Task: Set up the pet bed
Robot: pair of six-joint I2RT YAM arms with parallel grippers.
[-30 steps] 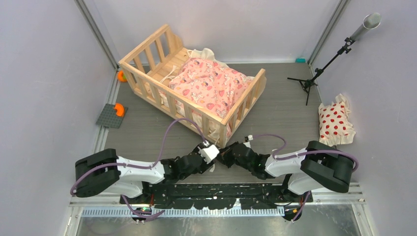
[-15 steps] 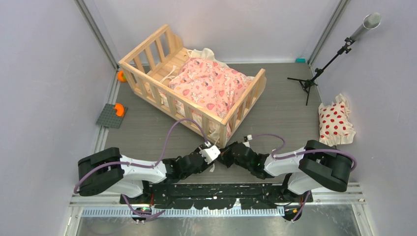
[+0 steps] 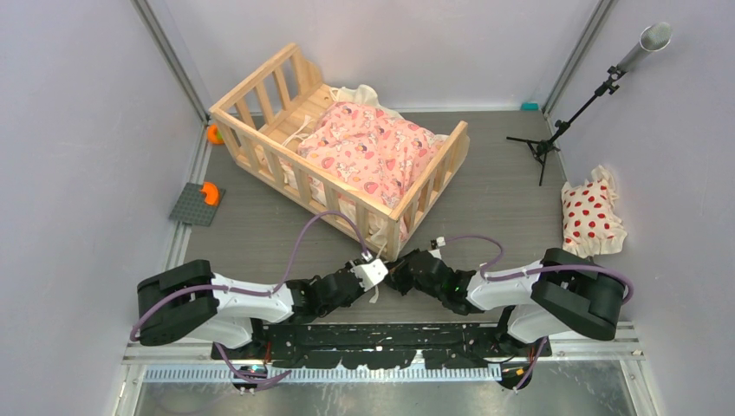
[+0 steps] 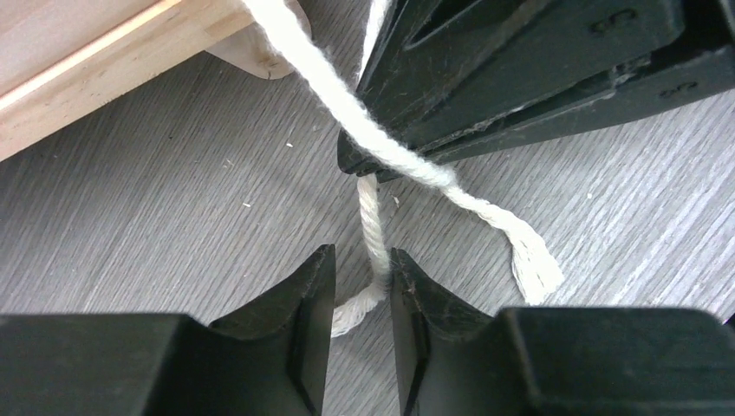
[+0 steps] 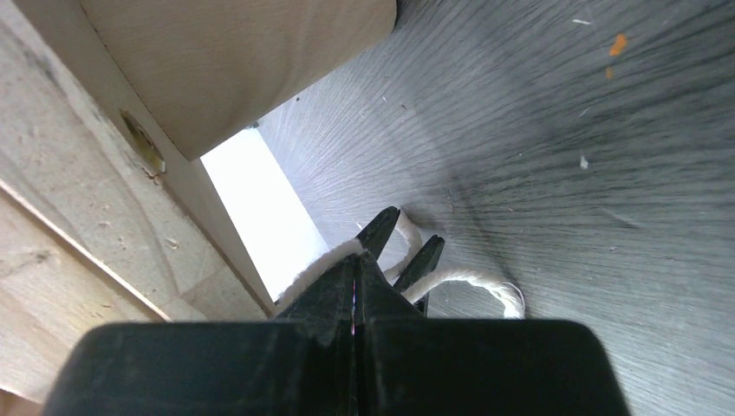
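One pet bed (image 3: 338, 147) sits at the far middle of the surface (image 3: 503, 199), a pink cushion (image 3: 368, 152) inside it. By its near corner the right fingers (image 5: 338, 299) press together on a cream tie (image 5: 316, 264). The left fingers (image 4: 295, 303) stand narrowly apart (a tie strand (image 4: 371, 225) runs between them).

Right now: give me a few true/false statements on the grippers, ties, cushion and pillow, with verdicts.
1. The right gripper is shut on a cream tie. True.
2. The polka-dot pillow lies inside the pet bed. False: it lies on the table by the right wall, apart from the bed.
3. A second strand runs between the fingers of the left gripper. True.
4. The pink cushion lies on the table beside the bed. False: it lies inside the bed.
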